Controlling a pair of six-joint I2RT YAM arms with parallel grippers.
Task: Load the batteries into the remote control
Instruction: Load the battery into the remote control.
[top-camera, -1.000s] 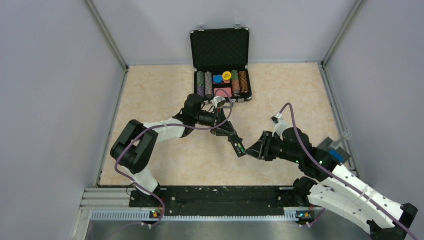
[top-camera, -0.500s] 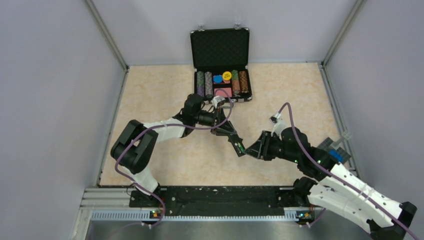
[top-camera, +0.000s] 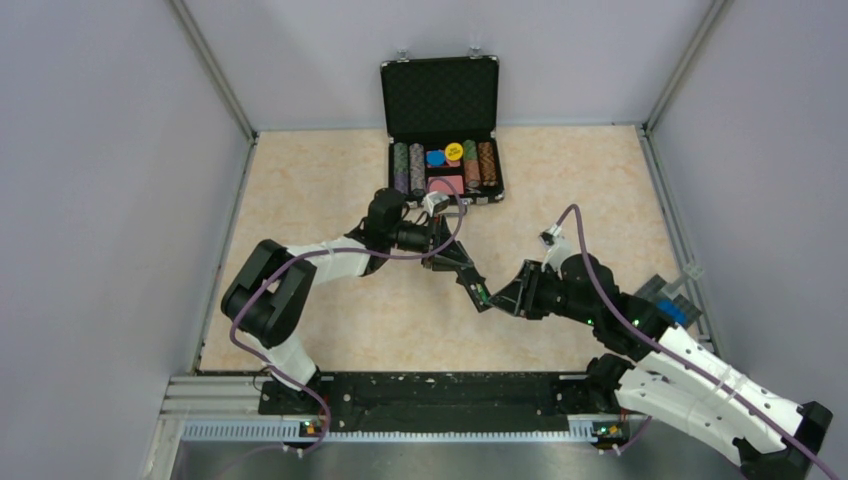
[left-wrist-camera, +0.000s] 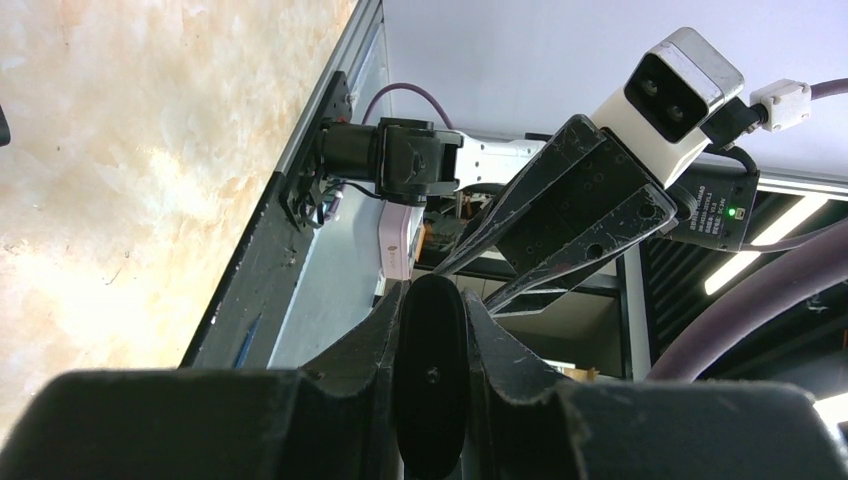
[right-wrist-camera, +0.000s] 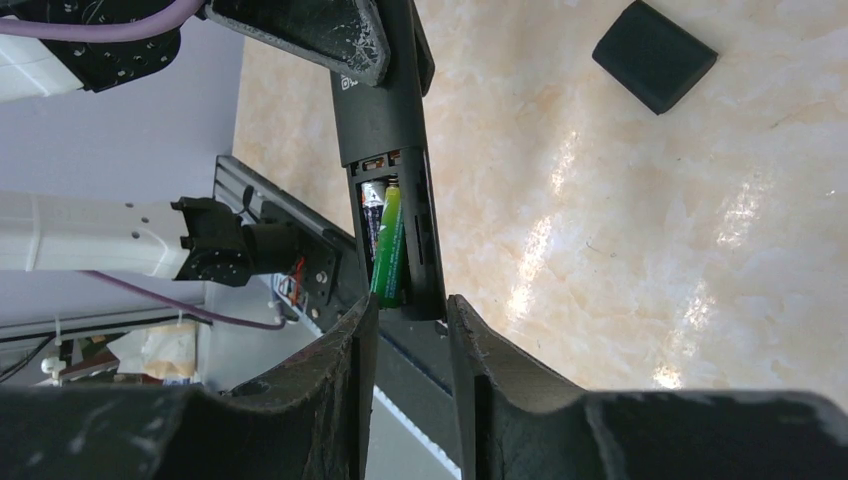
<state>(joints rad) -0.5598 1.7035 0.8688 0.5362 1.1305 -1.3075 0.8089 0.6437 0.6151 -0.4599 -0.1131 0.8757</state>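
**Remote spans both grippers, battery in the recess**

Your left gripper (top-camera: 455, 265) is clenched on the remote control (right-wrist-camera: 385, 110) near the middle of the overhead view. The left wrist view shows its two fingers pressed against either side of the black bar. From that grip the remote slants down and to the right, and its free end meets your right gripper (right-wrist-camera: 411, 302). In the right wrist view the remote's back faces the camera with the recess uncovered. A green battery (right-wrist-camera: 388, 245) lies lengthwise in it, centre-left of the frame, just above the fingertips. The right fingers are parted and the remote's end sits at their tips; you cannot tell whether they press on it. A small black cover piece (right-wrist-camera: 655, 52) lies on the table (right-wrist-camera: 620, 250) at upper right. The open case of chips (top-camera: 440, 100) stands at top centre of the overhead view.
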